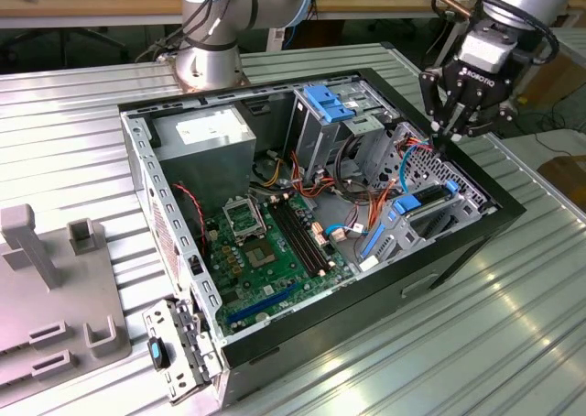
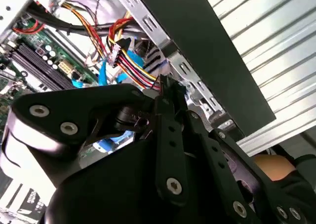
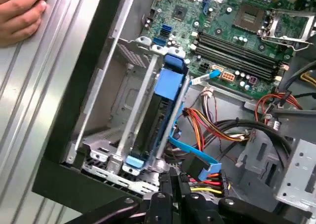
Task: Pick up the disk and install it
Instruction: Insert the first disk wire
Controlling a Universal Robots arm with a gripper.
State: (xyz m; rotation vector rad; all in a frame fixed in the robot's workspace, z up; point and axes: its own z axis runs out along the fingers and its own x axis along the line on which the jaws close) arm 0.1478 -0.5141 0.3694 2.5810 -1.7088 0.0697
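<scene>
Disk seated on edge in the drive bay of the open computer case, blue rails running its long axis from the case's outer wall toward the motherboard. Narrow slots of bare metal either side of it; red and yellow wires crowding the inner side. Gripper just above the bay's corner, fingers drawn together at the tips, holding some of the wires. A hand resting on the table beside the case.
</scene>
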